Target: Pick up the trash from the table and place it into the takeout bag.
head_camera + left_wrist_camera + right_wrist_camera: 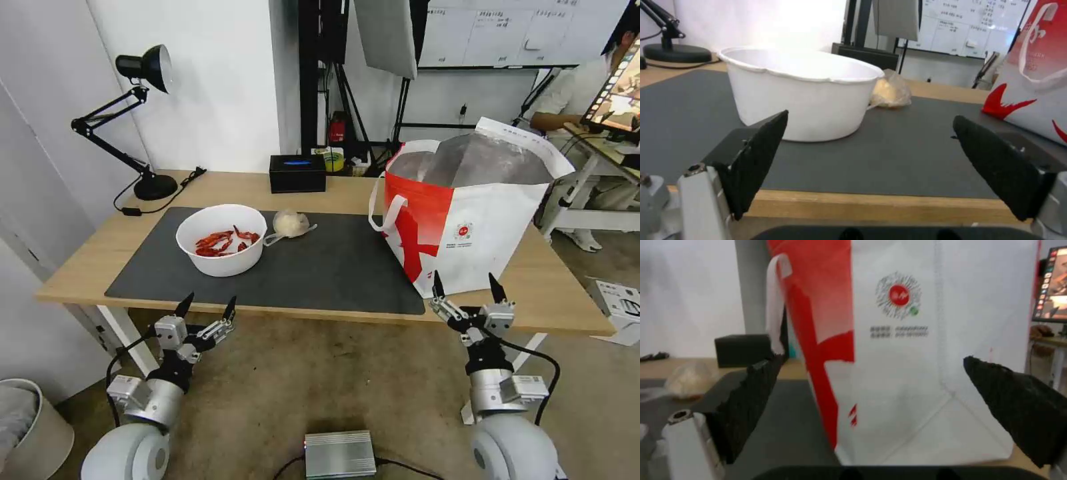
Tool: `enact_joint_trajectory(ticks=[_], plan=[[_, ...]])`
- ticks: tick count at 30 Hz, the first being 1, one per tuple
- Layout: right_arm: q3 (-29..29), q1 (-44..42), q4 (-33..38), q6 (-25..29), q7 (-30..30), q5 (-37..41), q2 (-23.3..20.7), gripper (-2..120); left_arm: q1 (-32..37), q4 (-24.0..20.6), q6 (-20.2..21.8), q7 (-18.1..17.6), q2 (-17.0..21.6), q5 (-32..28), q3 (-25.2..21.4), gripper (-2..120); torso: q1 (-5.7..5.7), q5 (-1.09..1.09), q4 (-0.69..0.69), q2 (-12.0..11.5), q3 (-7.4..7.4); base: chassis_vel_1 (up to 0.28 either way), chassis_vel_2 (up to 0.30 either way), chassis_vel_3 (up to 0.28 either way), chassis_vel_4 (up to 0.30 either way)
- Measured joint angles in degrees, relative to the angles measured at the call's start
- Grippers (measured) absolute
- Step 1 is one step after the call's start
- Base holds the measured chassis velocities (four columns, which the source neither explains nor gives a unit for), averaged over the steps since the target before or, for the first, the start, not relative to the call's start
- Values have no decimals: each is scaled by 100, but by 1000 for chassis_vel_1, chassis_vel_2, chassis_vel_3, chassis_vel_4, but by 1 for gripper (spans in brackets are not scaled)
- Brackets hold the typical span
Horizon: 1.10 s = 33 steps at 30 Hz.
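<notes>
A round white bowl (221, 239) of red shells and a small crinkled clear bag (291, 223) sat on the dark mat (333, 267). The foil-lined takeout bag (467, 220) stood right. The left gripper (205, 308) and right gripper (467, 288) hung spread and empty before the wooden table (87, 267).

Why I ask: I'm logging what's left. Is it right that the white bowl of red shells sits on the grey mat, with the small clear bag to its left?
Not quite. The white bowl does sit on the grey mat, but the head view shows the small clear bag to its right, toward the takeout bag.
</notes>
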Motion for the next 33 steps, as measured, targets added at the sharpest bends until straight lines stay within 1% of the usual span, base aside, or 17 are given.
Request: enact_joint_trajectory(ticks=[6,14,33], plan=[[-237,-77,-11,-1,2,-151,100,100,-19,19,-1,-1,-7,1,16,100,1,0,0,0,0,0,0,0,0],[-381,-85,-37,-1,3,-228,162,100,-28,91,-16,-1,3,2,20,100,1,0,0,0,0,0,0,0,0],[-440,-49,-30,0,3,-254,193,100,-40,101,-24,-1,11,-7,-21,100,1,0,0,0,0,0,0,0,0]])
